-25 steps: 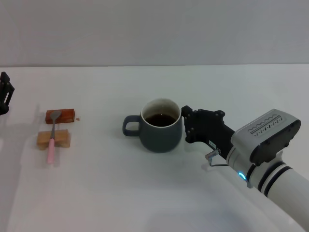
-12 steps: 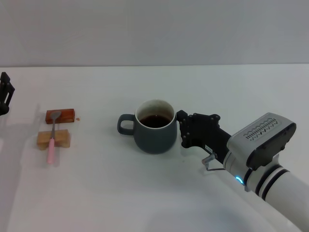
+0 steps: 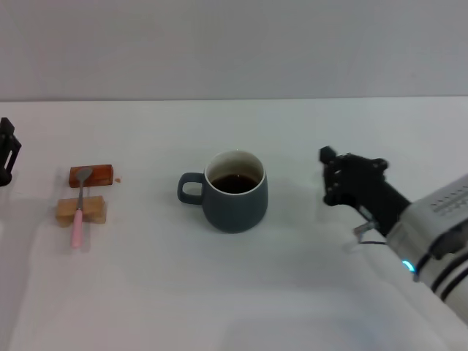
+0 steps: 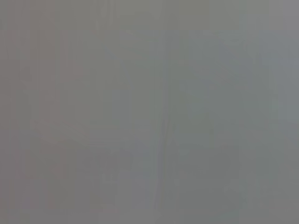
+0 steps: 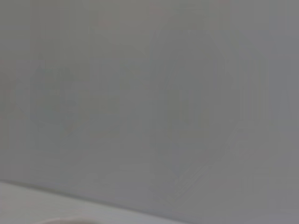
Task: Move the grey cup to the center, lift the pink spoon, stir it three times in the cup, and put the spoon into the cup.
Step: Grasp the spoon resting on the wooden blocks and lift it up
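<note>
left claw [image 3: 6, 152]: cut by frame edge | right claw [image 3: 338, 178]: finger gap unclear

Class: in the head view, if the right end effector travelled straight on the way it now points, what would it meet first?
Probably the grey cup. The right end effector points toward the robot's left, with only bare table between them, though depth is unclear, so it might pass just behind.

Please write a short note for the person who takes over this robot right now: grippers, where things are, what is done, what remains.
Right gripper: clear of the grey cup, off to its right, holding nothing.
Left gripper: parked at the table's far left edge.
Grey cup: upright mid-table, handle toward the robot's left, dark liquid inside.
Pink spoon: lying across two wooden blocks on the left, untouched.
Done: cup placed at center.
Left: lift spoon, stir three times, leave it in the cup.
</note>
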